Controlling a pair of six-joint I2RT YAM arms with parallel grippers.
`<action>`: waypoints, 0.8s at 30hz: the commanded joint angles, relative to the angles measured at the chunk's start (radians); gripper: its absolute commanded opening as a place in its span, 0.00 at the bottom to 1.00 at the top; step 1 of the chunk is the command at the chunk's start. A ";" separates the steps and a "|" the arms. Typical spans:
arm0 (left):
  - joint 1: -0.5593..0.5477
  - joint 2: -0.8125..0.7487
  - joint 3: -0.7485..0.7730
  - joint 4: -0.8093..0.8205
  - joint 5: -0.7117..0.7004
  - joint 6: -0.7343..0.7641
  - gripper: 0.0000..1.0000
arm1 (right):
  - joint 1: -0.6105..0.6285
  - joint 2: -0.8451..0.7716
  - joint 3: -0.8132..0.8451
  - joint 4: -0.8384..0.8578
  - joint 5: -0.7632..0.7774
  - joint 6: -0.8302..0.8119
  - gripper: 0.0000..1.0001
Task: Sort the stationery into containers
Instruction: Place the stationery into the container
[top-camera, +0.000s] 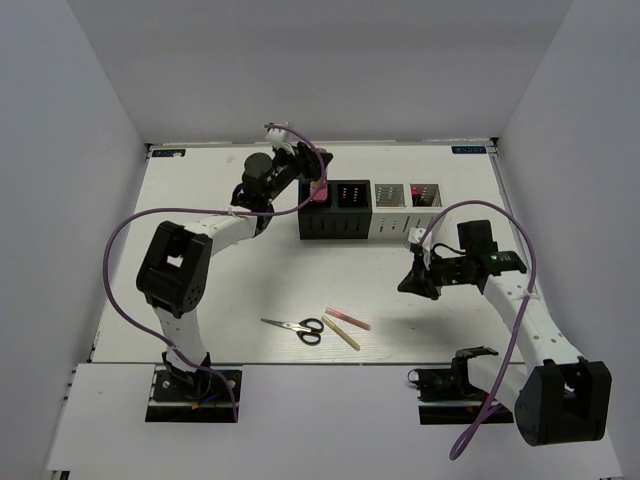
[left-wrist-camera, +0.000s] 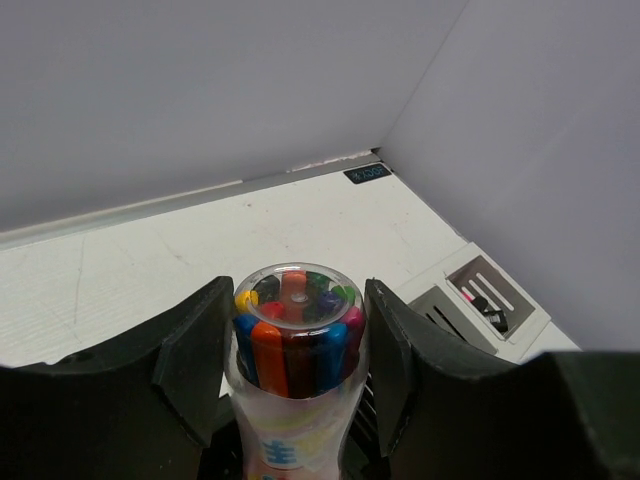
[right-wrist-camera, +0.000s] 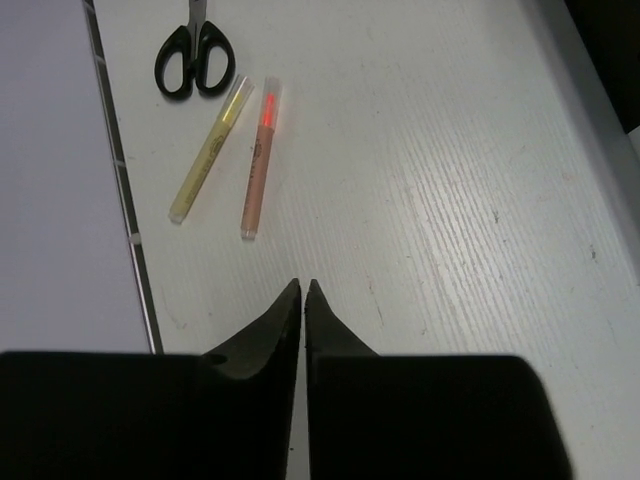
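My left gripper (top-camera: 316, 178) is shut on the pink cylindrical tube (top-camera: 319, 191), holding it upright over the leftmost black bin (top-camera: 322, 222) of the row of containers. In the left wrist view the tube (left-wrist-camera: 293, 345) is clear plastic packed with coloured pens, with a finger (left-wrist-camera: 200, 345) against each side. My right gripper (top-camera: 418, 284) hovers over the table right of centre; its jaws (right-wrist-camera: 302, 287) are shut on nothing. The black-handled scissors (top-camera: 298, 328) (right-wrist-camera: 194, 55), a pink stick (top-camera: 348, 319) (right-wrist-camera: 258, 160) and a tan stick (top-camera: 340, 332) (right-wrist-camera: 208, 150) lie near the front edge.
The row continues with a second black bin (top-camera: 353, 208) and two light grey bins (top-camera: 391, 212) (top-camera: 424, 204). A light grey bin (left-wrist-camera: 487, 298) in the left wrist view holds a dark marker. White walls enclose the table on three sides. Purple cables loop off both arms.
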 joint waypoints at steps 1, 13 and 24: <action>0.002 -0.014 -0.010 0.048 -0.007 -0.003 0.00 | -0.002 0.010 0.030 -0.025 -0.018 -0.024 0.06; -0.004 -0.072 -0.089 0.013 -0.001 0.035 0.27 | -0.001 0.018 0.048 -0.047 -0.020 -0.024 0.68; -0.006 -0.100 -0.025 -0.074 -0.013 0.053 0.74 | -0.002 0.001 0.054 -0.030 -0.014 0.018 0.69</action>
